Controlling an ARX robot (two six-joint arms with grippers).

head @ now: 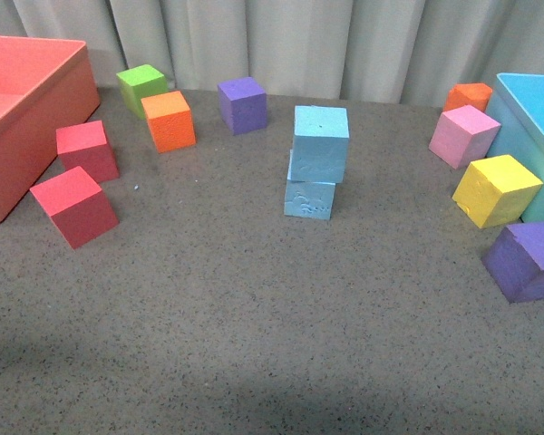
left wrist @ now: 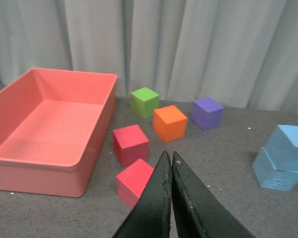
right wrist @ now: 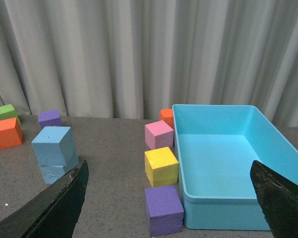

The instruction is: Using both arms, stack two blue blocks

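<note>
No readable text, labels, numbers or signs (cubes and bins plain)

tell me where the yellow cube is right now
In the front view the yellow cube sits on the right side of the table, right beside the light-blue bin, between the pink cube behind it and a purple cube in front.

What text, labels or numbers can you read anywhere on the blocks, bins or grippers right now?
None: no readable text in any view.
The lower blue block has scuffs and dents on its front face, not letters.
The upper blue block, the red bin and the blue bin are plain.
The left gripper and right gripper carry no markings.
</note>
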